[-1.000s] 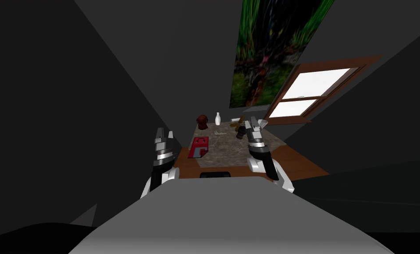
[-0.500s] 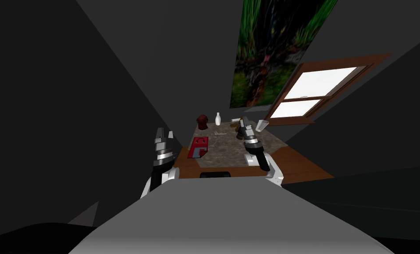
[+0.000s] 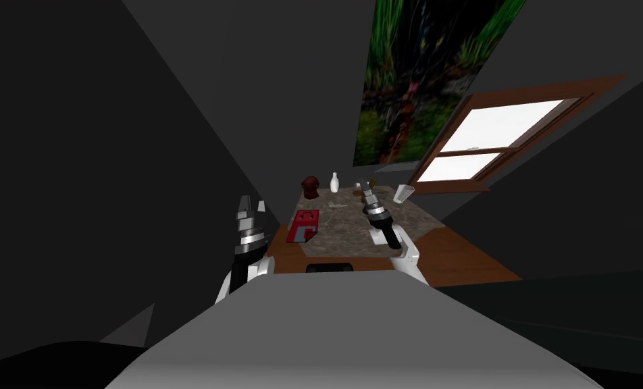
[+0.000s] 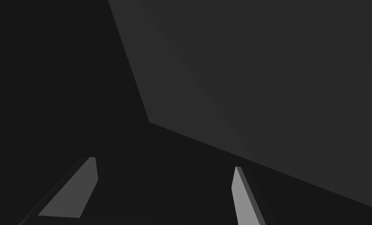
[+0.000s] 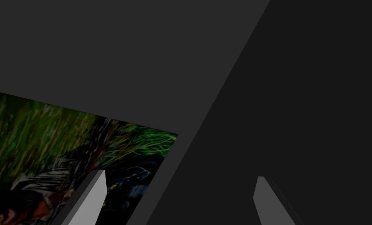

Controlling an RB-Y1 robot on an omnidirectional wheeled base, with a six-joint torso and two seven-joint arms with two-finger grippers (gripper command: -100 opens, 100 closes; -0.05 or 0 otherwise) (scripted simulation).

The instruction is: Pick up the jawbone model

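Risk of clipping the bottle [image 3: 334, 182] or glass [image 3: 401, 194] at the table's [image 3: 344, 233] far edge, with right gripper [image 3: 362, 186] spread and aimed above the table, pale jawbone model [image 3: 338, 204] lying mid-table, left gripper [image 3: 251, 204] spread beside the table.

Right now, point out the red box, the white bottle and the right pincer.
red box [image 3: 304, 220]: head view, on its red top face.
white bottle [image 3: 334, 184]: head view, on its body.
right pincer [image 5: 179, 175]: right wrist view, midway between its open fingertips.
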